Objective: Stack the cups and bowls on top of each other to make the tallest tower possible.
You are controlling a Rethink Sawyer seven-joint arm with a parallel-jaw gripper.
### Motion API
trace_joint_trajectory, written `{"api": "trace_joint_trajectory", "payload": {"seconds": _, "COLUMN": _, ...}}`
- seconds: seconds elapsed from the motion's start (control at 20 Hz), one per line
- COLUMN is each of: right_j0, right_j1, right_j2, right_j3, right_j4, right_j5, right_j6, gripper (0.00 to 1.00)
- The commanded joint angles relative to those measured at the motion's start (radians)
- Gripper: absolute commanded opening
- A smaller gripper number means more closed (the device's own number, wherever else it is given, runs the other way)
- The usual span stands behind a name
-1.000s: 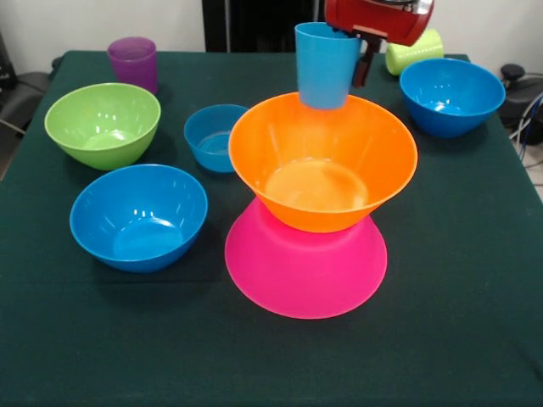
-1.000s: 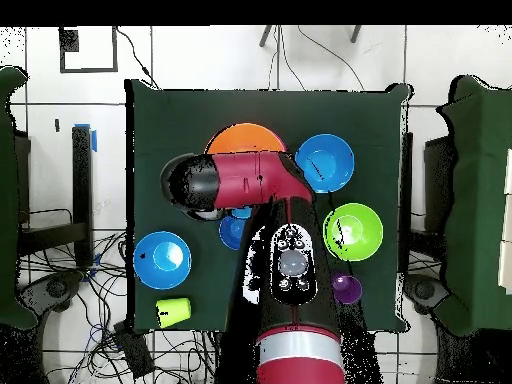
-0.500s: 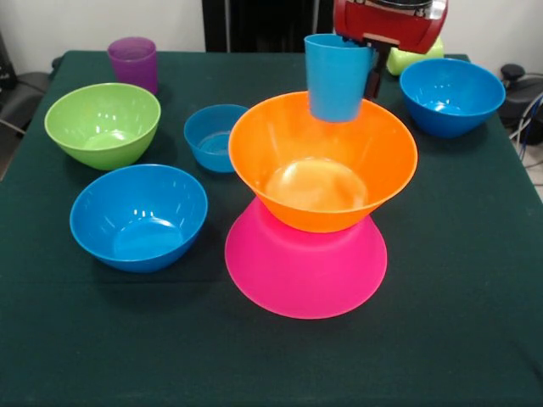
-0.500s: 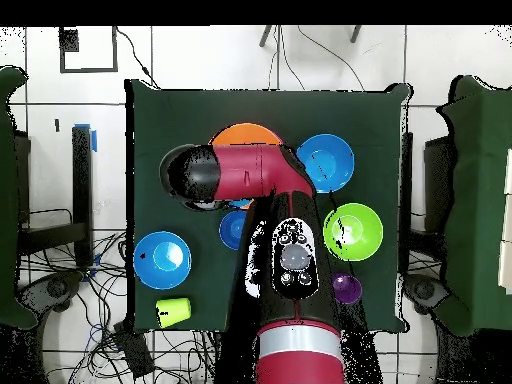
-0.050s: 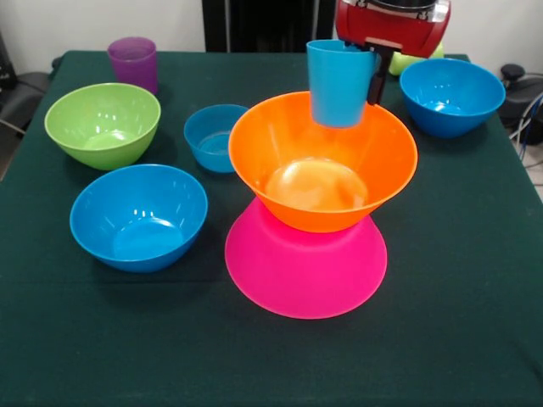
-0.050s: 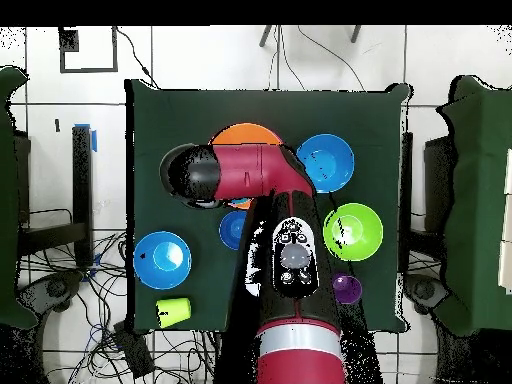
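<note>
The tower is a big pink bowl (image 5: pixel 304 270) lying upside down with a big orange bowl (image 5: pixel 322 161) upright on it. My gripper (image 5: pixel 369 75) is shut on the rim of a light-blue cup (image 5: pixel 338 85), which hangs upright over the orange bowl's far rim. One dark finger shows beside the cup; the other is hidden. In the overhead view the arm (image 6: pixel 240 175) covers the cup and most of the orange bowl (image 6: pixel 245 133). A purple cup (image 5: pixel 132 61) stands at the far left. A yellow-green cup (image 5: pixel 404 61) lies partly behind the arm.
A green bowl (image 5: pixel 102 123), a small light-blue bowl (image 5: pixel 214 136) and a medium blue bowl (image 5: pixel 138 216) sit left of the tower. Another blue bowl (image 5: pixel 451 95) sits at the far right. The dark green table cover (image 5: pixel 458 280) is bare in front.
In the front view my gripper has carried the light-blue cup a little to the right and lower, closer over the orange bowl. The bowls and other cups have not moved.
</note>
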Motion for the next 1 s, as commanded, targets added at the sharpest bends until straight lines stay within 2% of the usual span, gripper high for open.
{"api": "trace_joint_trajectory", "payload": {"seconds": 0.05, "right_j0": 0.001, "right_j1": 0.045, "right_j2": 0.034, "right_j3": -0.012, "right_j4": 0.008, "right_j5": -0.085, "right_j6": 0.104, "gripper": 0.0}}
{"api": "trace_joint_trajectory", "payload": {"seconds": 0.3, "right_j0": -0.003, "right_j1": 0.062, "right_j2": 0.033, "right_j3": -0.044, "right_j4": 0.006, "right_j5": -0.082, "right_j6": 0.095, "gripper": 0.0}}
{"api": "trace_joint_trajectory", "payload": {"seconds": 0.7, "right_j0": 0.012, "right_j1": 0.117, "right_j2": 0.018, "right_j3": -0.069, "right_j4": -0.02, "right_j5": -0.145, "right_j6": 0.098, "gripper": 0.0}}
{"api": "trace_joint_trajectory", "payload": {"seconds": 1.0, "right_j0": 0.011, "right_j1": 0.128, "right_j2": 0.014, "right_j3": -0.083, "right_j4": -0.013, "right_j5": -0.137, "right_j6": 0.091, "gripper": 0.0}}
